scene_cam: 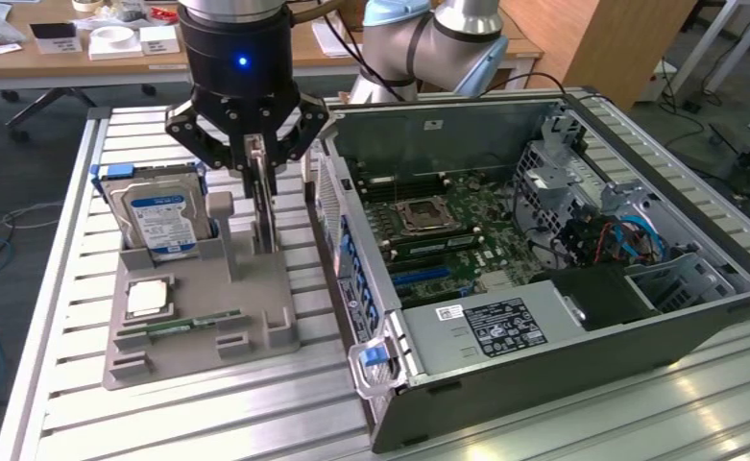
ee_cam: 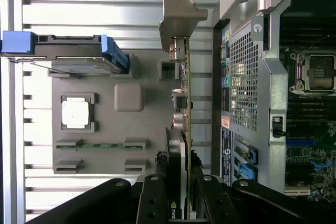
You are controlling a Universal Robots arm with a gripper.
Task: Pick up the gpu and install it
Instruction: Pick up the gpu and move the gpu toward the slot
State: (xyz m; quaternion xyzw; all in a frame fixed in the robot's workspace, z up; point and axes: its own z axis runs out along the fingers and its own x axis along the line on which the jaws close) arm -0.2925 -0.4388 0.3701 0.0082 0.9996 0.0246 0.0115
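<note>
Jaws of the gripper (scene_cam: 262, 171), partly closed, pinch the top edge of the gpu (scene_cam: 267, 219), upright in the holder (scene_cam: 182, 331) beside the case (scene_cam: 339, 206); an off-centre grip could tilt and jam it in its slot.

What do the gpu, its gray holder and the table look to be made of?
gpu: green circuit board seen edge-on, studded with small components; its dark casing looks like plastic. Gray holder: probably plastic, matte, uniformly gray, with blocky moulded shapes. Table: likely aluminium, brushed silver slats with soft reflections.
</note>
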